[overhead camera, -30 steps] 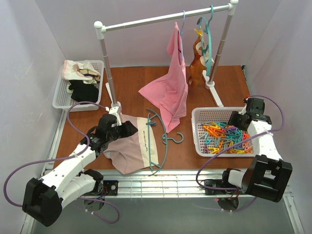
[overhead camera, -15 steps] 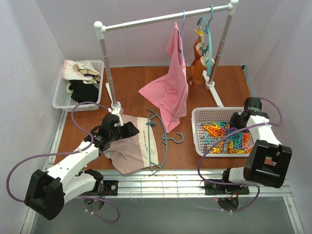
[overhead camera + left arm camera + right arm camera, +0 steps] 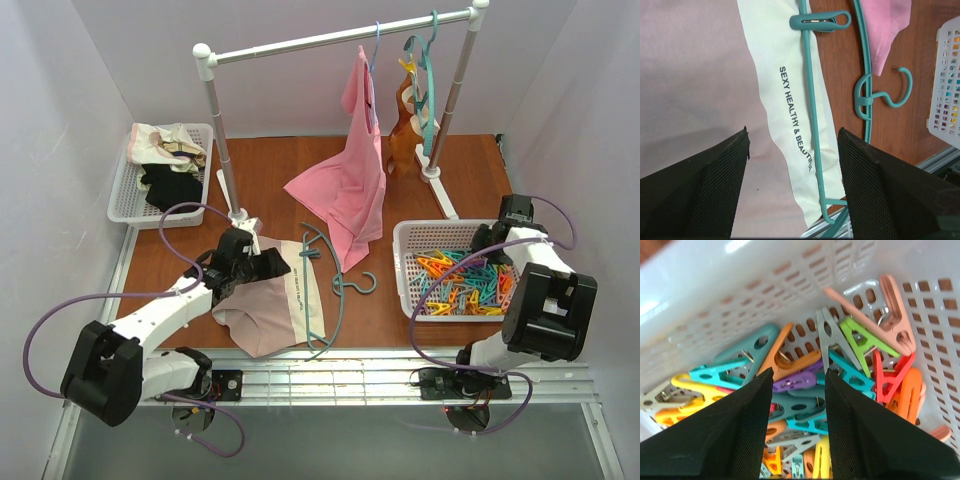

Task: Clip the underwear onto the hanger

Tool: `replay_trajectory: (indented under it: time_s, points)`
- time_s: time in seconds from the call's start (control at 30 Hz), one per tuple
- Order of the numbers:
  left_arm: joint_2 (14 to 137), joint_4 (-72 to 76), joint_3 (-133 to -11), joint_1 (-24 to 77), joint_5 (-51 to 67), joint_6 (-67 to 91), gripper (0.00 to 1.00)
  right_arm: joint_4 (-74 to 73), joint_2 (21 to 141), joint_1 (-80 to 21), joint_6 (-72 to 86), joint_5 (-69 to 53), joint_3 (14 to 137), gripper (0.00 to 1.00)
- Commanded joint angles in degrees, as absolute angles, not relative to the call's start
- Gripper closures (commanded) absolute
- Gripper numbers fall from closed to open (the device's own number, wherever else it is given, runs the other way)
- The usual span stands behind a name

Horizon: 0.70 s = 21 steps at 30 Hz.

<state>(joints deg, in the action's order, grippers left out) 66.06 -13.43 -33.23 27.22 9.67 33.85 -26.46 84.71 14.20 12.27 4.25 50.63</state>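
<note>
The underwear (image 3: 262,312) lies flat on the wooden table (image 3: 270,190) near its front edge, between the left arm and a white basket (image 3: 404,270), with the cream strip on the side nearer the basket. The teal hanger (image 3: 337,290) lies across that strip, its long bar running along the printed words and its hook resting on bare wood towards the basket. A teal peg (image 3: 820,21) sits on the bar at the far end of the strip. The left claw (image 3: 792,137) hovers over the pink fabric and the strip with its fingers wide apart and nothing between them. The right claw (image 3: 797,372) hangs inside the basket above a heap of coloured pegs (image 3: 462,280), fingers parted and not closed on any peg
</note>
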Motion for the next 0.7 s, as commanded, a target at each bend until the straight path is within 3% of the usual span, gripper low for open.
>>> replay_trajectory:
  time_s: [0.0, 0.4, 0.67]
  points:
    - [66.71, -12.31, -35.95, 27.33, 10.46, 32.26, 0.36, -23.73, 86.30, 14.50, 13.62, 5.62, 53.17, 0.64]
    - [70.58, -11.69, -38.15, 27.25, 11.43, 31.38, 0.36, -23.47, 86.75, 14.41, 14.85, 6.59, 50.45, 0.71]
    - [70.58, -10.55, -37.18, 27.25, 11.95, 32.17, 0.37, -23.73, 86.75, 14.33, 14.77, 6.86, 49.31, 0.81]
